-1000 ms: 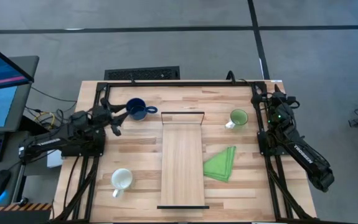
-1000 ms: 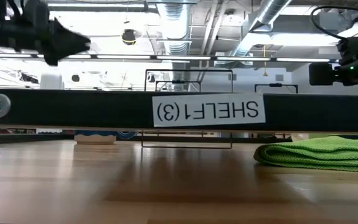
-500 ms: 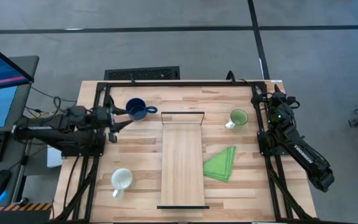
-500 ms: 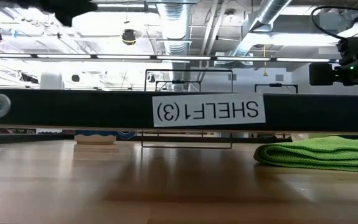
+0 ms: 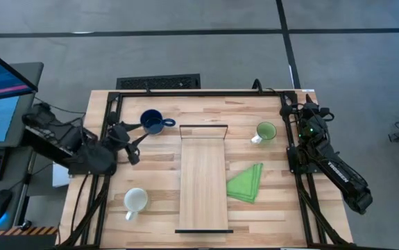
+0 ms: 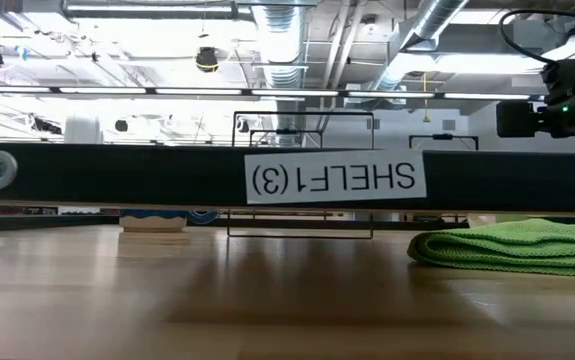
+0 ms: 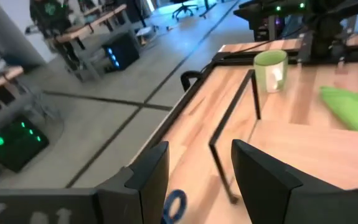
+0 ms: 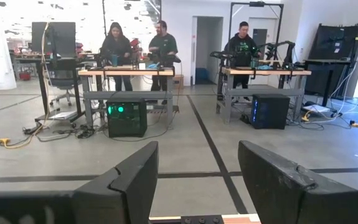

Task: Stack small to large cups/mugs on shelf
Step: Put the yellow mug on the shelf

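Observation:
The dark blue mug (image 5: 152, 121) stands at the table's far left; only its handle (image 7: 175, 208) shows in the left wrist view. The white mug (image 5: 135, 200) stands near left. The light green mug (image 5: 265, 131) stands far right and also shows in the left wrist view (image 7: 271, 68). The shelf (image 5: 202, 180) lies along the table's middle. My left gripper (image 5: 134, 146) is open and empty, above the table just near-left of the blue mug; its fingers show in its wrist view (image 7: 197, 180). My right gripper (image 5: 298, 111) is open and empty at the far right edge.
A folded green cloth (image 5: 246, 182) lies right of the shelf, near the green mug. The shelf's black end frame (image 6: 287, 178) with a label fills the low view's middle. People stand at benches far off in the room (image 8: 160, 46).
My left gripper has risen, leaving the top of the low view, and has shifted slightly toward the table's near edge. Its arm's rear part has swung toward the far side. The mugs have stayed in place.

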Robot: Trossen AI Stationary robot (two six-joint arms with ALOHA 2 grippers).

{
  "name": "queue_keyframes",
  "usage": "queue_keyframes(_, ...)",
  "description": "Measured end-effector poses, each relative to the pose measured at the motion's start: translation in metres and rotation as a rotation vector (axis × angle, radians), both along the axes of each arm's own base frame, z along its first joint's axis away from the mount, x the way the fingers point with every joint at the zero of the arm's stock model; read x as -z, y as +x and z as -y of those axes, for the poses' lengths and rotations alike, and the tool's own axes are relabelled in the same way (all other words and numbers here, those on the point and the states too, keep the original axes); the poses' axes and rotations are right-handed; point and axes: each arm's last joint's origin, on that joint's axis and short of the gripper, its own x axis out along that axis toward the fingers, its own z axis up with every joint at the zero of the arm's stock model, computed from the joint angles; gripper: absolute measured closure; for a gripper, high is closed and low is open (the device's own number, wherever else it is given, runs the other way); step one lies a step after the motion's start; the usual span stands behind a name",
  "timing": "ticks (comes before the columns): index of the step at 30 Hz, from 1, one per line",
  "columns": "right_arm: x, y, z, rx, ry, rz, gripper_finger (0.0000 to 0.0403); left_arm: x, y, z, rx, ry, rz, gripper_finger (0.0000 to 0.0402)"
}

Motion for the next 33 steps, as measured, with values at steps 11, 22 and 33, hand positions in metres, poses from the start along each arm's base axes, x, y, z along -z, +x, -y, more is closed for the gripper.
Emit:
queue_keyframes(11,0.0,0.0,0.0,0.0,-0.001,0.001,0.0158,-0.003,0.02,0.036,-0.022,-0.284,-0.192,0.0236)
queue_keyframes(22,0.0,0.0,0.0,-0.001,0.0,0.0,0.0158,-0.005,0.053,0.072,-0.099,-0.534,-0.589,0.0236)
queue_keyframes(33,0.003,0.002,0.002,-0.007,0.029,0.031,0.0158,-0.002,0.05,0.09,-0.155,-0.804,-0.745,0.0236)
